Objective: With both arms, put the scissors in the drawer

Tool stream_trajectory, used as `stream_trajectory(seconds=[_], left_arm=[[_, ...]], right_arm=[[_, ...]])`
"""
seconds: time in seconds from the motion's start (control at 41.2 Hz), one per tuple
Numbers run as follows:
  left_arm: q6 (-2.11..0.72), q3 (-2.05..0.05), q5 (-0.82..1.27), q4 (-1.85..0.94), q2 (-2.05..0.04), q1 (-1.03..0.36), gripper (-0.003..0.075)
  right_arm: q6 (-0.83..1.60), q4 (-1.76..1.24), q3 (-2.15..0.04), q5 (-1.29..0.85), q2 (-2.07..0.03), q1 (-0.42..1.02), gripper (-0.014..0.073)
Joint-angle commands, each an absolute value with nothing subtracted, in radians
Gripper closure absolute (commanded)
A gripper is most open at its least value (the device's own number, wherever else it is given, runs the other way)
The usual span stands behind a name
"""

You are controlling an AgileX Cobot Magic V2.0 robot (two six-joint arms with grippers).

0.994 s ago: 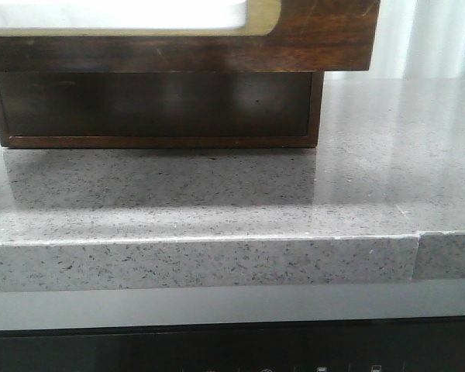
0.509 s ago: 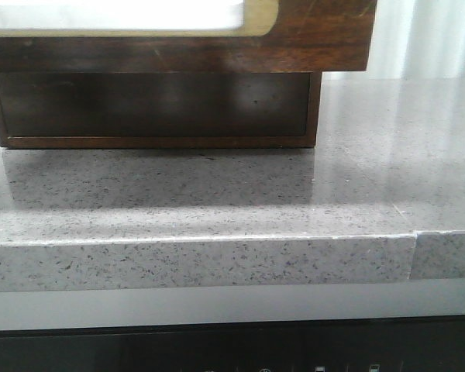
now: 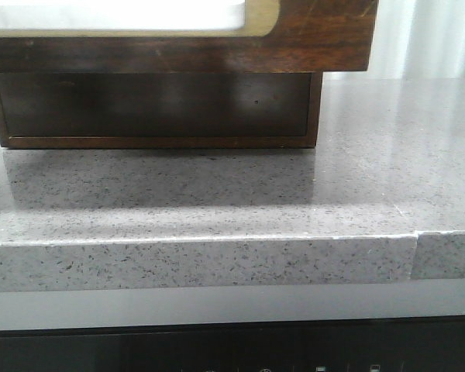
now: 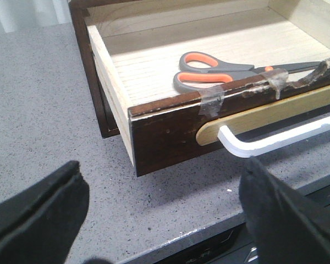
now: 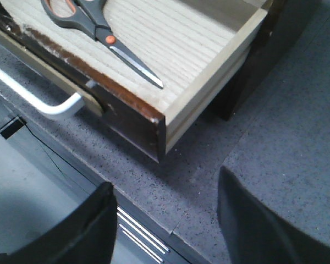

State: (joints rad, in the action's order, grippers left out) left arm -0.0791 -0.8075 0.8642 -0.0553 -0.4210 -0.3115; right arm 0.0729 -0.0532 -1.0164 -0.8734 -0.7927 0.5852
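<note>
The scissors (image 4: 223,69) lie flat inside the open drawer (image 4: 170,129), close behind its front board, so the placing looks done. Left end effector (image 4: 165,220) hangs spread wide and empty before the white handle (image 4: 280,140); right end effector (image 5: 165,220) is likewise apart over the worktop (image 5: 297,110). Next, I reckon: push the drawer front squarely shut.

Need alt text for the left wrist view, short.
Scissors lie flat inside an open wooden drawer with a white handle, which juts over a grey speckled counter. The open left gripper frames the foreground, holding nothing.
</note>
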Motion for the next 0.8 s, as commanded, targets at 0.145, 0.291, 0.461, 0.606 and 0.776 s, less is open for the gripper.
stream_trajectory(seconds=[0.145,0.291,0.461,0.606,0.776], left_arm=[[-0.069,-0.837,0.788,-0.067,-0.432,-0.319,0.0174],[-0.069,-0.837,0.781,-0.067,-0.434,-0.319,0.0174],[-0.069,-0.836,0.779,-0.067,-0.434,-0.319,0.0188],[-0.069,-0.834,0.781,-0.067,-0.434,-0.319,0.0311],[-0.069,-0.828,0.787,-0.062,-0.434,-0.319,0.0521]], right_arm=[[0.064,-0.038,-0.905,-0.796,-0.612,0.58,0.0159],[0.064,-0.036,-0.881,-0.802,-0.564,0.58,0.0159],[0.064,-0.036,-0.88,-0.806,-0.56,0.58,0.0182],[0.064,-0.036,-0.88,-0.812,-0.56,0.58,0.0372],[0.064,-0.036,-0.88,-0.812,-0.56,0.58,0.0599]])
